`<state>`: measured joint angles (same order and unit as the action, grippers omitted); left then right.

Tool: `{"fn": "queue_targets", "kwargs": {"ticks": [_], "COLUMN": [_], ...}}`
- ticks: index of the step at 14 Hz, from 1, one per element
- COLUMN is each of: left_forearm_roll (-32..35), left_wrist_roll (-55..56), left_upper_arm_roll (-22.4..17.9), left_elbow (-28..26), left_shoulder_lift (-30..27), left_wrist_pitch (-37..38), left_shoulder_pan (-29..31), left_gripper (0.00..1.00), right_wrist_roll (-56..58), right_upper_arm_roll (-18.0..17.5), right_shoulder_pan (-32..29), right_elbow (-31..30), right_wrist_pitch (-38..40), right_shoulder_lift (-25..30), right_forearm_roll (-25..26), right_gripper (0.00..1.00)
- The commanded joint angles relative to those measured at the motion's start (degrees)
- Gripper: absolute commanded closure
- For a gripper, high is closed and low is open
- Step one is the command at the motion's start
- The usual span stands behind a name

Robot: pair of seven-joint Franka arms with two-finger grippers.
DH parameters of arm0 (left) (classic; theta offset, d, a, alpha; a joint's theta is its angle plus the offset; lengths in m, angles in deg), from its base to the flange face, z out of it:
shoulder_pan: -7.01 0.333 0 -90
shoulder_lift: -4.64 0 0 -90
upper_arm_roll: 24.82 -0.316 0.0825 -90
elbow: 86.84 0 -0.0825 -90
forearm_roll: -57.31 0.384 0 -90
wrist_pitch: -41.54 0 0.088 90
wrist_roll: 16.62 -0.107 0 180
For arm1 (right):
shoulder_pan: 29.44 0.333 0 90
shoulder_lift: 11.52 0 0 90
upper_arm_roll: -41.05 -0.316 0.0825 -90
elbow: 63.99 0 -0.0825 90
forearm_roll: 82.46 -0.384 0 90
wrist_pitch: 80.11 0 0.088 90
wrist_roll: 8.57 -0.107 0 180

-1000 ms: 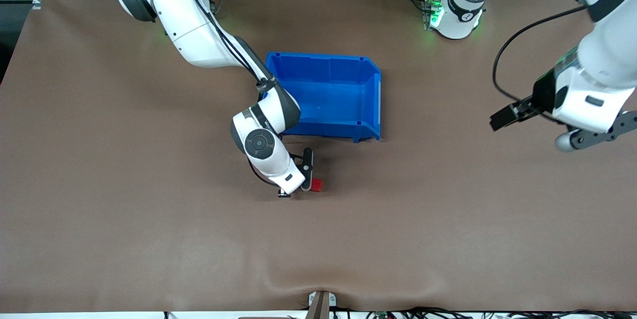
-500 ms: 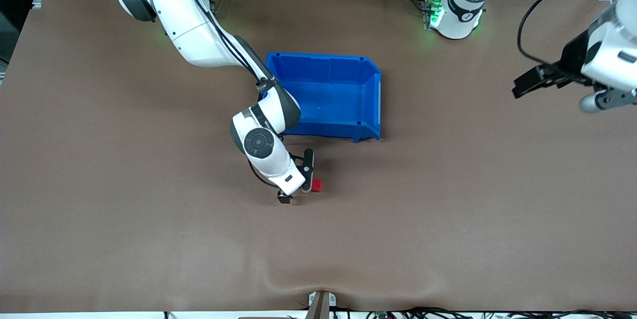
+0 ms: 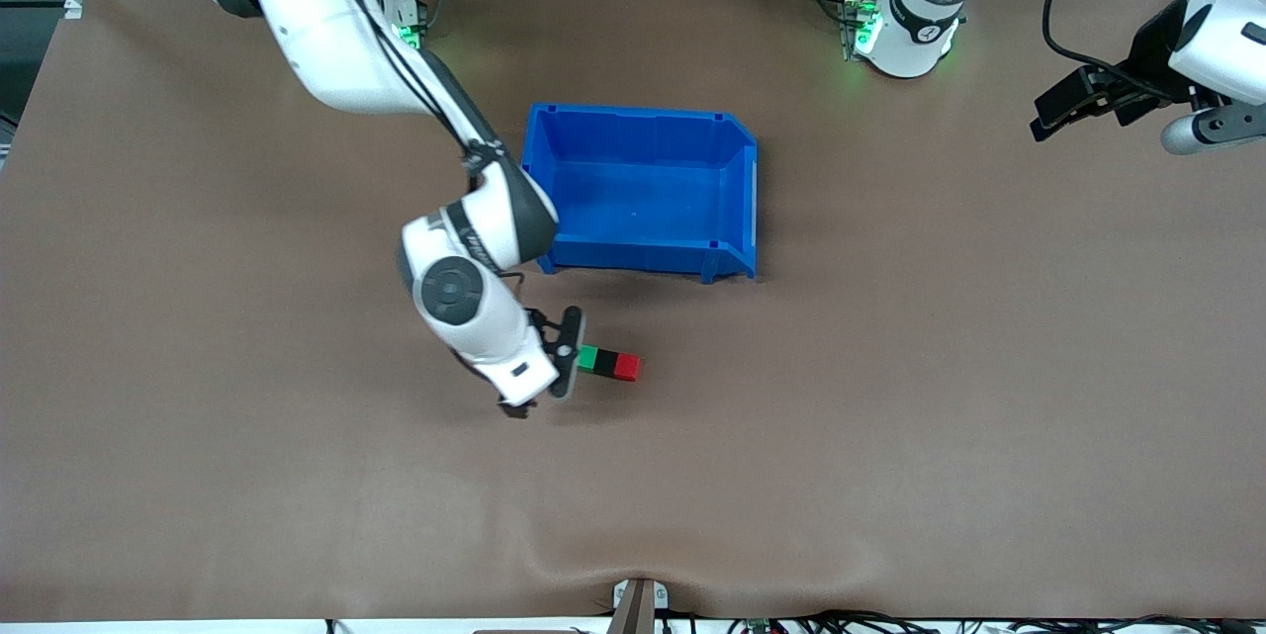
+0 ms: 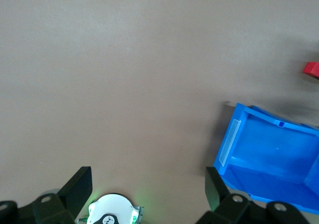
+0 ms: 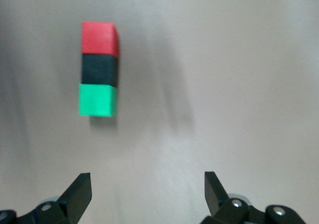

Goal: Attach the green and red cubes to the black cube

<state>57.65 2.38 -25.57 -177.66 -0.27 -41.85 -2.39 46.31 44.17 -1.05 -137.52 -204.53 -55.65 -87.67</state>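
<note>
The green cube [image 3: 589,358], black cube [image 3: 606,363] and red cube [image 3: 626,368] lie joined in one row on the table, nearer the front camera than the blue bin [image 3: 648,256]. The black one is in the middle. The right wrist view shows the same row: red [image 5: 99,37], black [image 5: 99,69], green [image 5: 98,100]. My right gripper [image 3: 542,379] is open and empty, just beside the green end and clear of it; it also shows in the right wrist view [image 5: 147,194]. My left gripper [image 3: 1063,110] is open and empty, high over the left arm's end of the table.
The blue bin shows nothing inside. The left wrist view shows the bin [image 4: 269,149], the red cube [image 4: 311,68] and the left arm's base [image 4: 112,211]. A wrinkle in the table cover [image 3: 593,565] runs along the edge nearest the front camera.
My right gripper has drawn back from the cubes toward the right arm's end, uncovering the green and black cubes. My left gripper has moved up and toward the robots' side.
</note>
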Motion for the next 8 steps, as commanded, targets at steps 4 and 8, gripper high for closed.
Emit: {"fn": "queue_targets", "kwargs": {"ticks": [4, 8], "left_forearm_roll": [0.89, 0.98], "left_wrist_roll": [-0.98, -0.89], "left_upper_arm_roll": [0.31, -0.13], "left_elbow": [-1.29, -1.29], "left_shoulder_lift": [-0.63, -0.54], "left_wrist_pitch": [-0.72, -0.72], "left_shoulder_pan": [0.52, 1.31], "left_gripper": [0.0, 0.0], "right_wrist_roll": [-5.58, -5.58], "right_upper_arm_roll": [8.03, 16.2], "right_shoulder_pan": [-0.7, -0.96], "right_elbow": [-4.23, -4.77], "right_wrist_pitch": [9.0, 18.66], "right_shoulder_lift": [13.87, 21.87], "right_forearm_roll": [0.98, 0.81], "right_gripper": [0.0, 0.0]}}
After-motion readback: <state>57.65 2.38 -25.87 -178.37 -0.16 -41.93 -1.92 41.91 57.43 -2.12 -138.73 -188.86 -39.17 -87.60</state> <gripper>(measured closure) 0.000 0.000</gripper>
